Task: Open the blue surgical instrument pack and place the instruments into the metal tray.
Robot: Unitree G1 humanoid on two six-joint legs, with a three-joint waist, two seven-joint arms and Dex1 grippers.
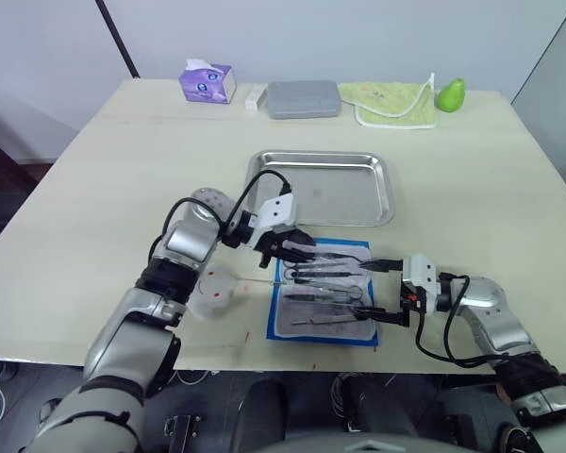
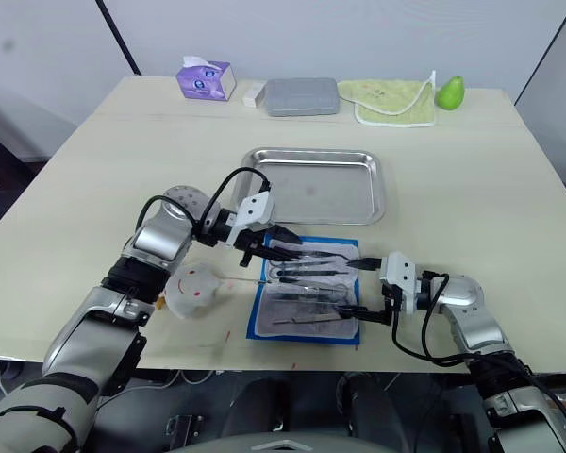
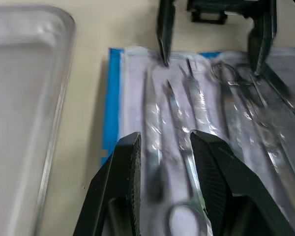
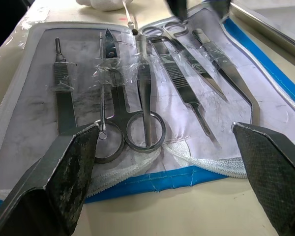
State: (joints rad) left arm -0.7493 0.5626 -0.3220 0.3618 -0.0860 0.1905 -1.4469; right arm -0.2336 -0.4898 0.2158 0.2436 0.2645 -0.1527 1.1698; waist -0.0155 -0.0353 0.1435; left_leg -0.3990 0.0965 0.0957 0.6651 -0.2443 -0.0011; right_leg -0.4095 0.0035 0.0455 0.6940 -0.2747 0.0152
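Observation:
The blue surgical instrument pack (image 1: 292, 319) lies unfolded near the table's front edge, white lining up. Several instruments (image 1: 332, 298), scissors and forceps, lie strapped across the lining (image 4: 187, 88). The metal tray (image 1: 330, 189) sits just behind the pack with nothing in it. My left gripper (image 1: 302, 255) hovers low over the pack's far left corner. It is open, and its fingers (image 3: 132, 162) straddle two slim instruments (image 3: 179, 132) without closing on them. My right gripper (image 1: 379, 291) is at the pack's right edge, open wide (image 4: 164, 129) and pointing across the instruments.
At the back edge stand a purple tissue box (image 1: 208, 82), a grey hard case (image 1: 304, 98), a green cloth (image 1: 393, 102) and a green pear (image 1: 450, 94). A white round object (image 1: 212, 293) with a thin stick lies left of the pack.

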